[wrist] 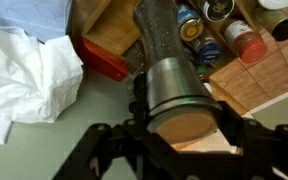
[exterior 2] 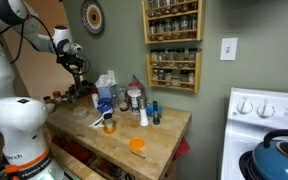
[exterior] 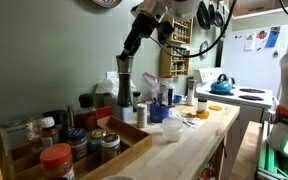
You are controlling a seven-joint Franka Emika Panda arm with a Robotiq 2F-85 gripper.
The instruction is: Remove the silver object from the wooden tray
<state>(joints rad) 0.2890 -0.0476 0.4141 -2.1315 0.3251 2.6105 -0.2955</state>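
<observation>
The silver object (exterior: 124, 85) is a tall shiny metal cylinder, held up in the air above the counter. My gripper (exterior: 127, 60) is shut on its upper part. In the wrist view the cylinder (wrist: 172, 60) fills the middle, with its tan end towards the camera and my gripper's (wrist: 179, 112) black fingers pressed on both sides. Its base is clear of the tray. In an exterior view my gripper (exterior 2: 79, 75) is at the counter's far left, and the cylinder is a small dark shape below it.
Several jars and dark bottles (exterior: 89, 135) fill the tray, among them a red-lidded jar (exterior: 56, 158). A crumpled white cloth (wrist: 24, 60) lies beside the tray. Bottles and a blue bowl (exterior: 171, 128) stand further along the counter. A stove with a blue kettle (exterior: 221, 87) is beyond.
</observation>
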